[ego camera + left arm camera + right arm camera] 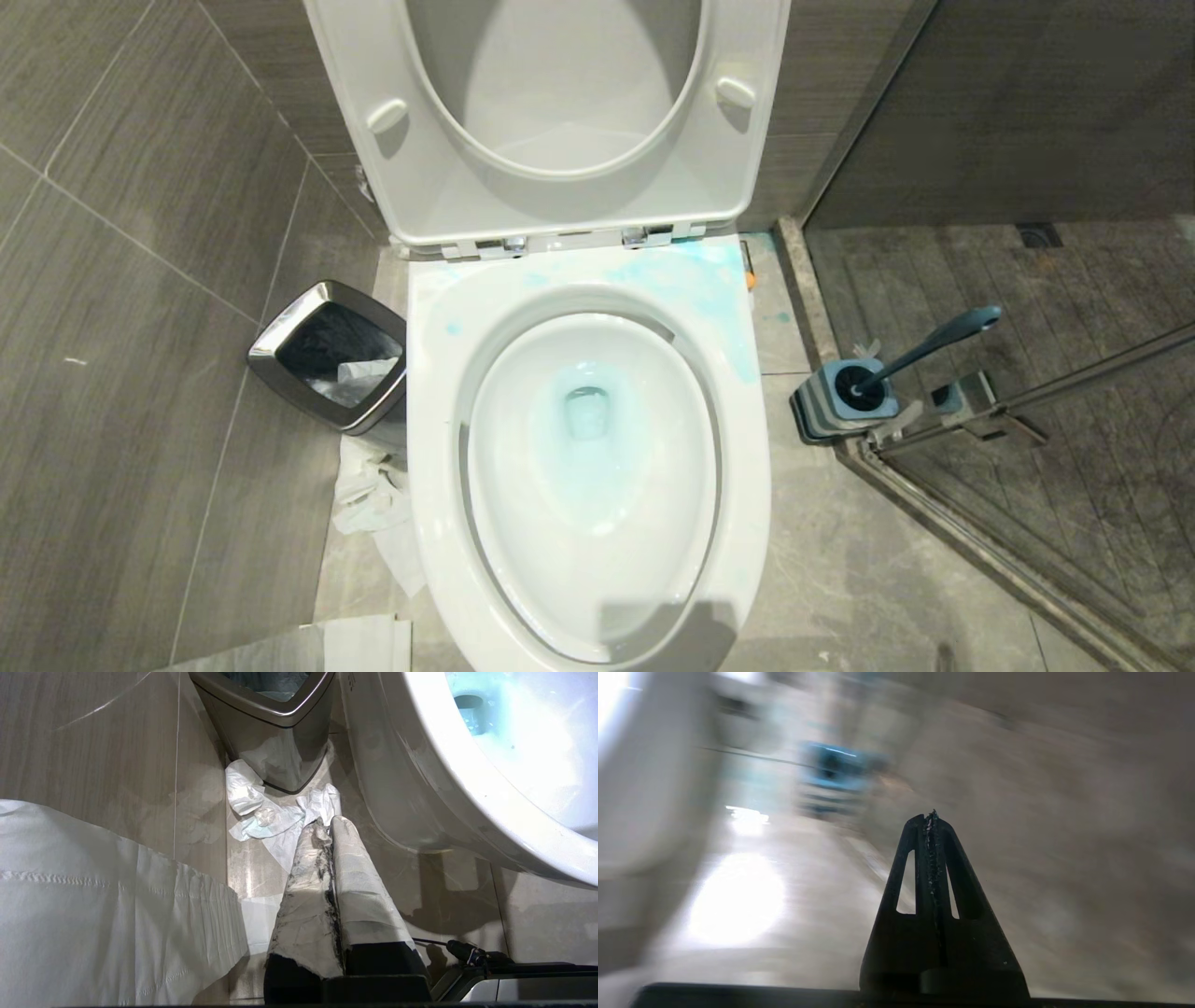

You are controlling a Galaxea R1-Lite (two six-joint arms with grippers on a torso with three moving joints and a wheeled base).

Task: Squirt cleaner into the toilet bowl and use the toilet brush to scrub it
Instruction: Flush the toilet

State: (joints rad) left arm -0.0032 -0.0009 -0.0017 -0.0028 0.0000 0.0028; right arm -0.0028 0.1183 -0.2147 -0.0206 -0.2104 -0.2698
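Blue liquid (586, 411) pools in the toilet bowl (439, 448).

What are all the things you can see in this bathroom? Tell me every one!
toilet bowl: one, white, in the middle, seat and lid up, blue cleaner in the water and smeared on the back rim
toilet brush: one, dark blue-grey handle, standing tilted in its holder right of the toilet
brush holder: one, blue and grey stripes, on the floor by the glass door
waste bin: one, steel rim, dark inside, on the floor left of the toilet
crumpled paper: white, on the floor in front of the bin
left gripper: one, fingers wrapped in white, shut, low beside the bowl
right gripper: one, black, shut, empty
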